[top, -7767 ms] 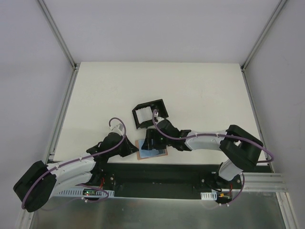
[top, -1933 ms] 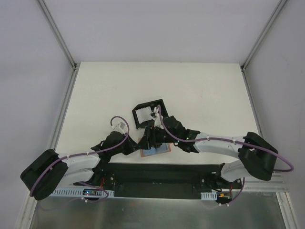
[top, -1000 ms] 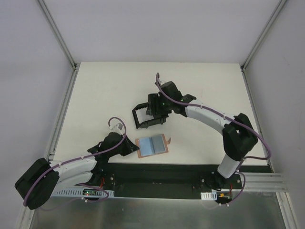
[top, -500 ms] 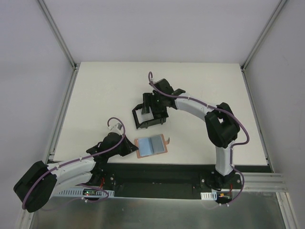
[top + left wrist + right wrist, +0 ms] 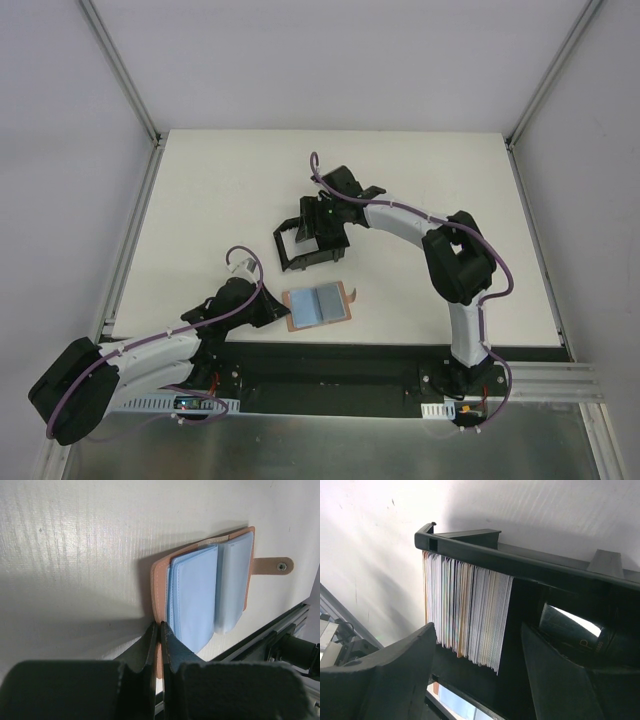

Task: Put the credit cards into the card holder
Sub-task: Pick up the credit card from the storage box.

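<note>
The tan card holder [image 5: 345,297] lies open near the table's front edge, with light blue cards [image 5: 316,305] in its two halves. In the left wrist view the card holder [image 5: 157,590] shows the blue cards [image 5: 195,597] and a snap strap [image 5: 270,566]. My left gripper [image 5: 281,309] is shut on the holder's left edge; its jaws [image 5: 160,630] pinch the tan leather. My right gripper [image 5: 318,232] hovers open over the black box [image 5: 283,245]. In the right wrist view it [image 5: 479,650] straddles a stack of upright cards [image 5: 465,610] without touching them.
The black box's rim [image 5: 520,565] crosses the right wrist view, with a dark glossy piece [image 5: 570,630] inside at the right. White table top [image 5: 220,190] lies round the box and holder. A black rail [image 5: 330,365] runs along the near edge.
My right arm has left the card holder and swung back to the black box, ending open over its card stack. The box has shifted slightly left. The left gripper has kept its hold.
</note>
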